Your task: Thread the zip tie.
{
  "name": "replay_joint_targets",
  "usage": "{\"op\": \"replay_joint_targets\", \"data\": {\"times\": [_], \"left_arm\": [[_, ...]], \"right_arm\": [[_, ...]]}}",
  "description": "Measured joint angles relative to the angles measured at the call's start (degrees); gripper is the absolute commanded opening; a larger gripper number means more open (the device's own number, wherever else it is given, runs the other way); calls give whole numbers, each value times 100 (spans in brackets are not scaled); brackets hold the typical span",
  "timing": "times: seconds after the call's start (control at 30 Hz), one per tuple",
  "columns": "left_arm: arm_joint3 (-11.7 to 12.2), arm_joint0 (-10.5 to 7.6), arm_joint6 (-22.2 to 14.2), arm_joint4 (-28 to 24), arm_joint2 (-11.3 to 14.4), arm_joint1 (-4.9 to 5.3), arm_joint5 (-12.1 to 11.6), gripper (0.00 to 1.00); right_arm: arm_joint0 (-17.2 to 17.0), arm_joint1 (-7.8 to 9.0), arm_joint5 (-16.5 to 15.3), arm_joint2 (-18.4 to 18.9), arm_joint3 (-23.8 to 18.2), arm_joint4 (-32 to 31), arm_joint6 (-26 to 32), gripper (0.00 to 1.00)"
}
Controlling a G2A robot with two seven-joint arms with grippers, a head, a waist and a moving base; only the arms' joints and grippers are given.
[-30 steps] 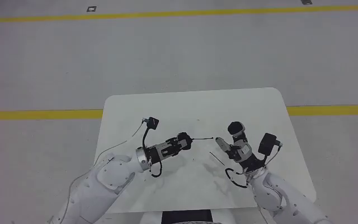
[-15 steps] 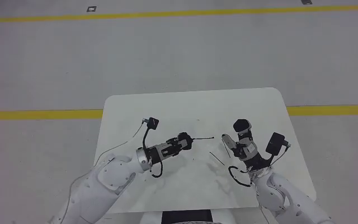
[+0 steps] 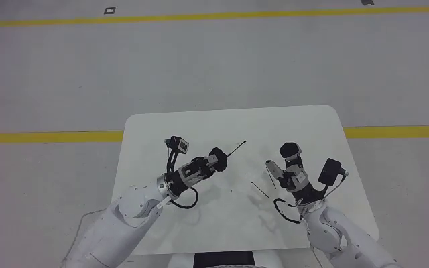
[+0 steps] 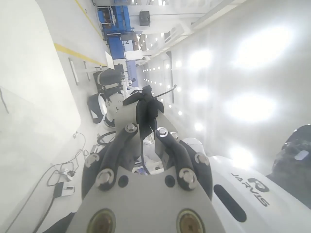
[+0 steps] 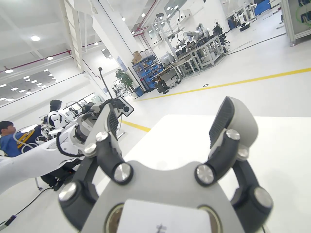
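Observation:
My left gripper (image 3: pixel 220 159) is shut on a thin black zip tie (image 3: pixel 236 149), held above the middle of the white table (image 3: pixel 301 127). The tie's free end points up and away toward the far right. In the left wrist view the shut fingers (image 4: pixel 145 98) pinch the tie (image 4: pixel 165 94), which juts out past the tips. My right gripper (image 3: pixel 279 161) stands open a short way to the right, nothing between its fingers (image 5: pixel 223 120). From the right wrist view, the left gripper (image 5: pixel 97 109) holds the tie (image 5: pixel 105 83) upright.
A second thin black zip tie (image 3: pixel 260 189) lies flat on the table between the two arms, nearer the right one; it also shows as a dark line (image 4: pixel 4 100) in the left wrist view. A thin cable trails over the table's left edge.
The left wrist has turned and lifted, swinging the zip tie's free end from pointing right to pointing up and away. The right gripper shifted slightly right earlier and has since stayed still.

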Motion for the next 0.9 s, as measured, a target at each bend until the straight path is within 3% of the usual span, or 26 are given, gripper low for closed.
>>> {"op": "replay_joint_targets", "data": {"times": [0.1,0.27,0.33,0.47,0.57,0.77,0.9], "left_arm": [[41,24,-154,-279,-22,-57,0,0],[87,13,-218,-215,-35,-75,0,0],[86,13,-216,-216,-35,-75,0,0],[85,14,-216,-218,-35,-75,0,0],[85,14,-216,-218,-35,-75,0,0],[85,14,-216,-218,-35,-75,0,0],[85,14,-216,-218,-35,-75,0,0]], "right_arm": [[0,0,0,0,0,0,0,100],[43,1,153,63,20,-206,90,100],[27,3,378,129,25,-807,32,100],[-115,24,779,232,81,-2678,-429,100],[-163,25,967,250,144,-3597,-679,100],[7,-42,1390,96,233,-4819,-1095,100],[63,-62,1530,53,265,-5007,-1093,100]]}}
